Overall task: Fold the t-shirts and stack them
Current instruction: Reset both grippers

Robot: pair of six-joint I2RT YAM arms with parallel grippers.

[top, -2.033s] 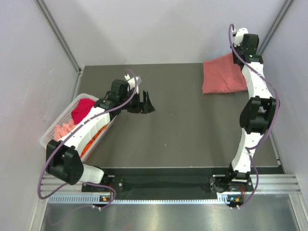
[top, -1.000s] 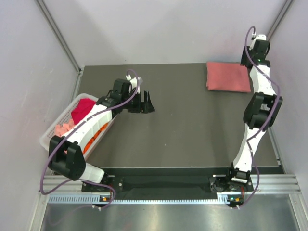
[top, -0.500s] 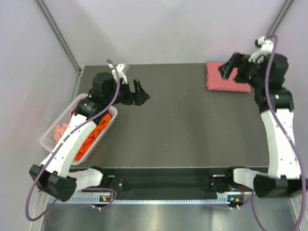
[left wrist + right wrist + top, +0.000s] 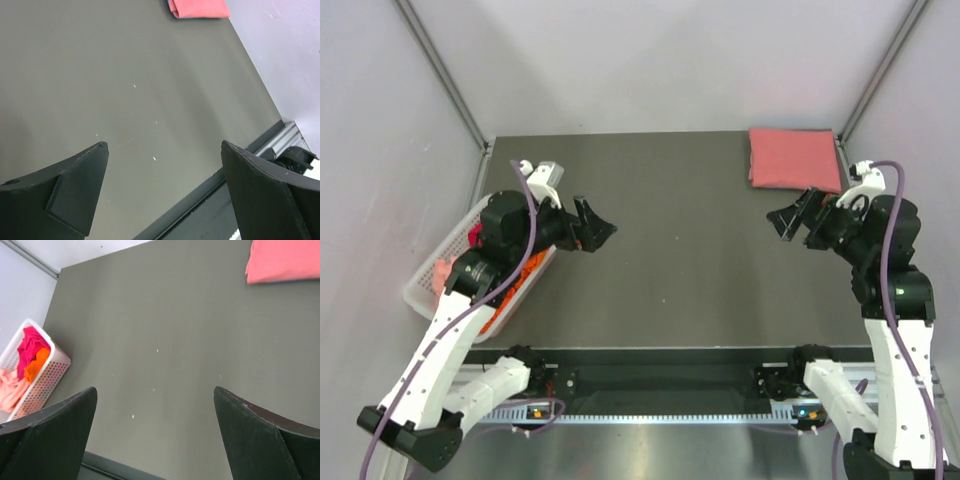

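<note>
A salmon-pink t-shirt lies folded at the table's far right corner; it also shows in the left wrist view and the right wrist view. Magenta, orange and pale pink t-shirts are bunched in the white basket at the left edge. My left gripper hangs open above the table beside the basket, holding nothing. My right gripper is open and empty too, raised over the table in front of the folded shirt. Both wrist views show only bare table between the fingers.
Grey walls close in on the left, back and right of the dark table. A metal rail with both arm bases runs along the near edge.
My right gripper let go of the salmon-pink shirt, opened and drew back toward the near side. The left arm lifted and shifted slightly toward the basket.
</note>
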